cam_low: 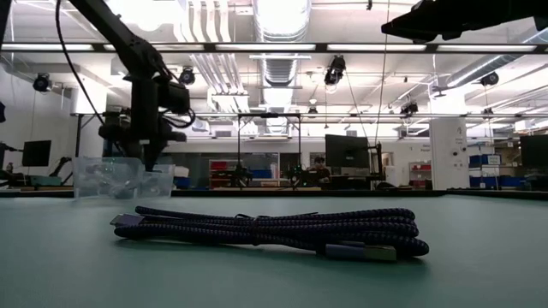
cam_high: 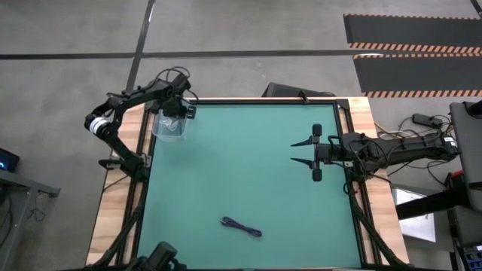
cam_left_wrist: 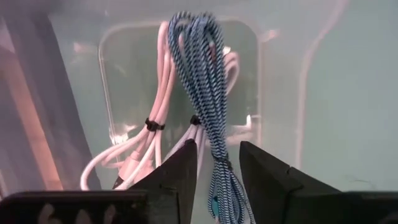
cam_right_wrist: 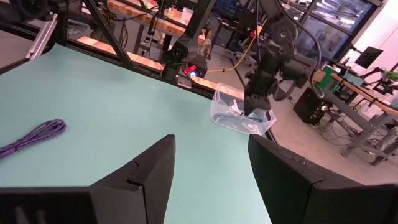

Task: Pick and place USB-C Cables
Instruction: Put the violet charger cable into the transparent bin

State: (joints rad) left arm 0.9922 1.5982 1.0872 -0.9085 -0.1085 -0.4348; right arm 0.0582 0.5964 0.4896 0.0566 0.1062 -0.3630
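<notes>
A dark purple-black cable bundle (cam_high: 241,226) (cam_low: 274,231) (cam_right_wrist: 31,140) lies flat near the table's near edge, and no gripper touches it. My left gripper (cam_high: 175,114) (cam_left_wrist: 217,152) points down into a clear plastic container (cam_high: 169,126) (cam_low: 120,177) (cam_right_wrist: 242,116) at the far left corner. It is partly open around a teal braided cable (cam_left_wrist: 202,74). Two white cable bundles (cam_left_wrist: 158,118) lie on the container's floor. My right gripper (cam_high: 300,151) (cam_right_wrist: 211,168) hovers open over the table's right side, fingers pointing left. My left gripper has the teal cable between its two fingers (cam_left_wrist: 180,174), coming from above and pointing down. The part between them is near one end of the bundle. The bundle lies in the container, and its looped far end (cam_left_wrist: 193,28) reaches the white cables.
The container (cam_left_wrist: 112,93) sits on the green mat (cam_high: 248,173), close to the table's black frame (cam_high: 147,162). The broad middle of the mat lies between the purple cable and the container. Lab benches and monitors show beyond the table.
</notes>
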